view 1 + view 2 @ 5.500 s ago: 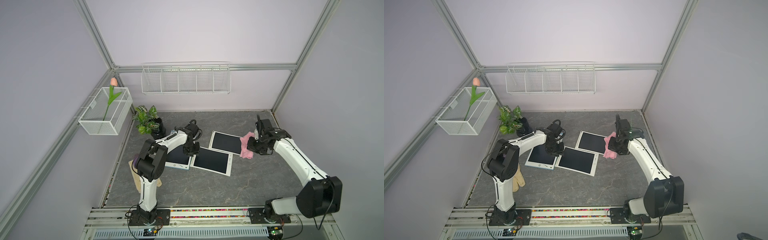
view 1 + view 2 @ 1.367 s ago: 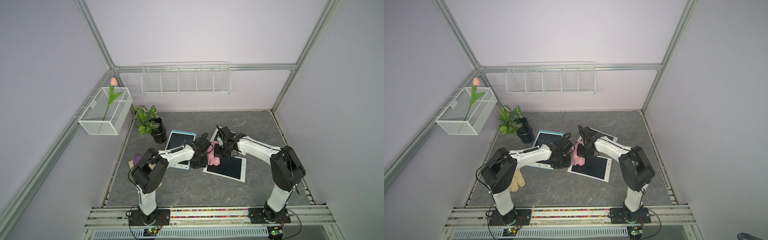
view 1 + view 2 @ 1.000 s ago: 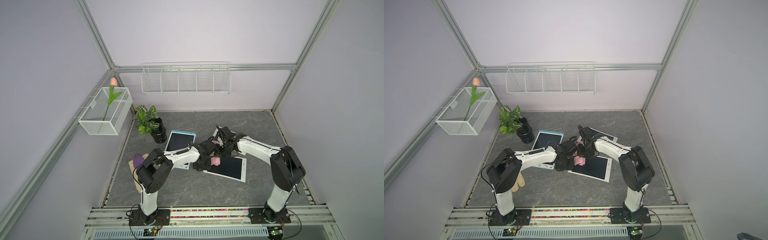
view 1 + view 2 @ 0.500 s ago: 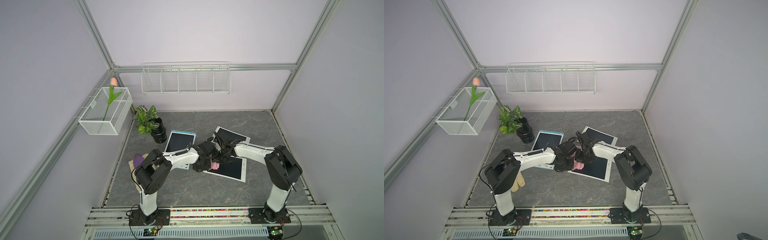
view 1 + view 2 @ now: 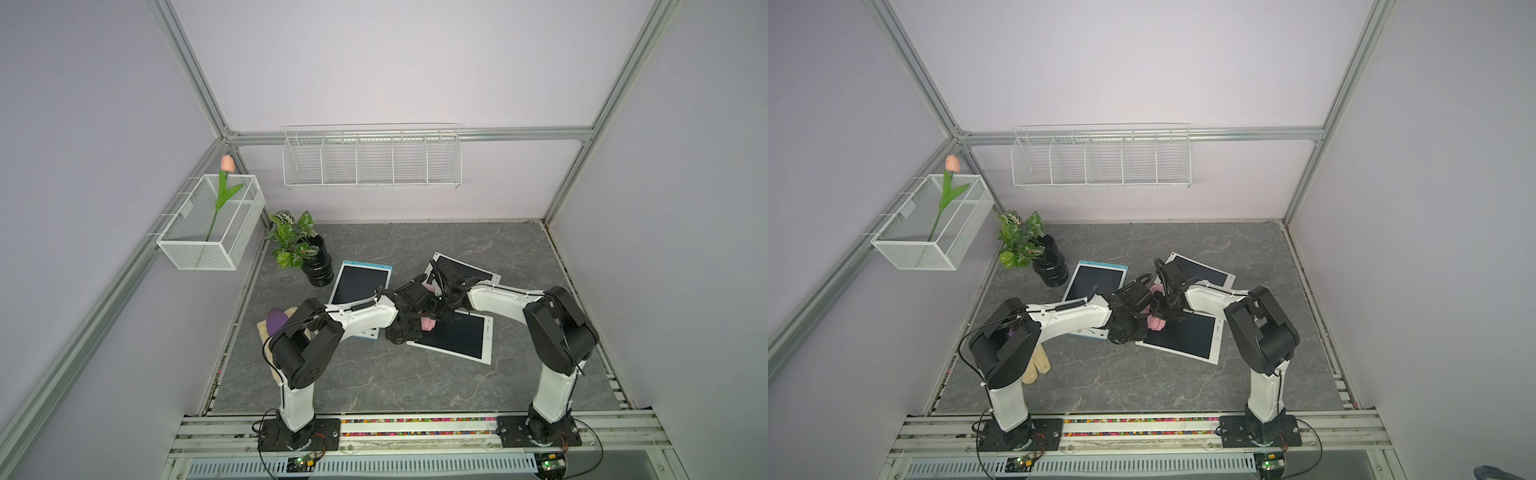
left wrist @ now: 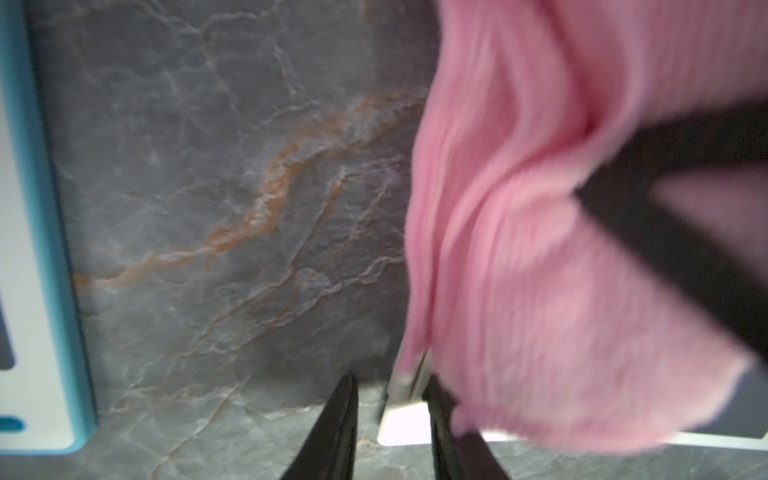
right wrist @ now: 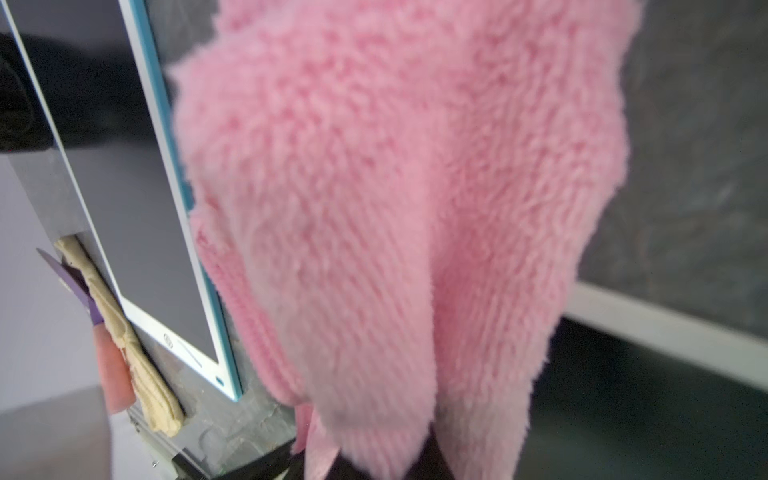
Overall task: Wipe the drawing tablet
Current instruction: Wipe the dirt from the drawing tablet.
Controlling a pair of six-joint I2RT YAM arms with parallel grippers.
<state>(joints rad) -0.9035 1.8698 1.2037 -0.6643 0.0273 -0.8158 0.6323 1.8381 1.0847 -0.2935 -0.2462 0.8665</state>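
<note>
Drawing tablet [image 5: 453, 338], white with a dark screen, lies flat near the middle of the table [image 5: 374, 386]. Only the left wrist view shows its corner between the fingers of the left gripper [image 6: 390, 395], which pinches it; in both top views the arm covers this. The right gripper [image 5: 435, 316] is pressed together on a pink cloth [image 7: 395, 208], which hangs over the tablet's far left edge. A beige glove [image 5: 1038, 365] on the left shows well in a top view. Farther, a blue tablet [image 5: 359, 282] and a second white tablet [image 5: 461, 268] lie flat. A black pot [image 5: 318, 270] holds a plant [image 5: 291, 237]. The wall basket [image 5: 195, 253] holds one tulip [image 5: 226, 164].
</note>
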